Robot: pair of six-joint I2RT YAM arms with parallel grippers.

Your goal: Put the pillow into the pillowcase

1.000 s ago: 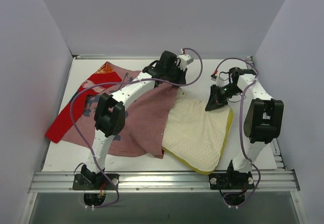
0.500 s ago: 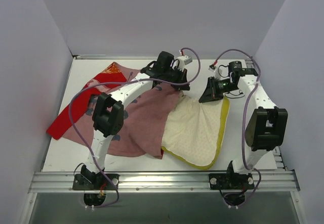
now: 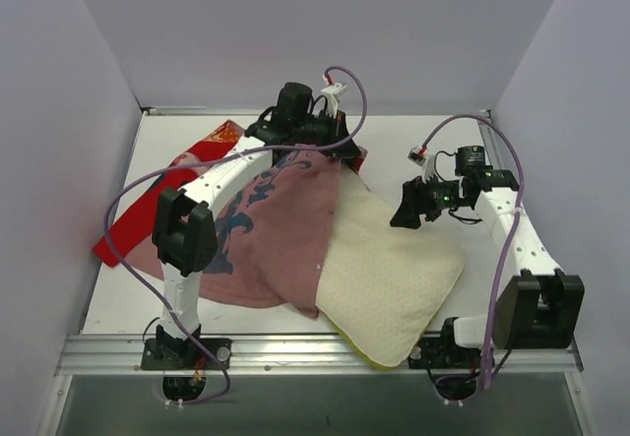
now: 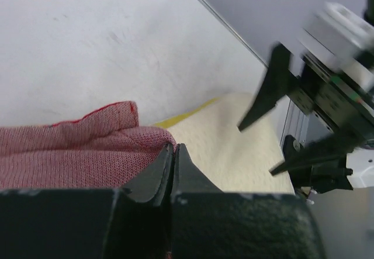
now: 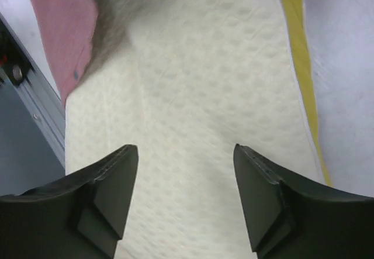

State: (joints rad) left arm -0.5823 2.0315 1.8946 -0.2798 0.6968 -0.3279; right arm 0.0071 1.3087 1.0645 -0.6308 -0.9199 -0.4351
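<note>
Stuffing underway: left hand (image 4: 173, 154) pinches the pink-red printed fabric pillowcase (image 3: 281, 229) by its edge, right hand (image 5: 186, 159) gapes empty above the cream quilted rectangular pillow (image 3: 389, 269), part-tucked on the counter (image 3: 443, 141), likely needing regrasping and pushing inward.

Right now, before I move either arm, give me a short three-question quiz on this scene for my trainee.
1. True or false: the right jaws are clamped on the pillow.
2. What do the left jaws pinch? A the pillowcase; B the pillow; C nothing.
3. Fill in: the pillow's uncovered end lies on the robot's ___ side.
Key: 1 false, they stand open above it; 2 A; 3 right.
</note>
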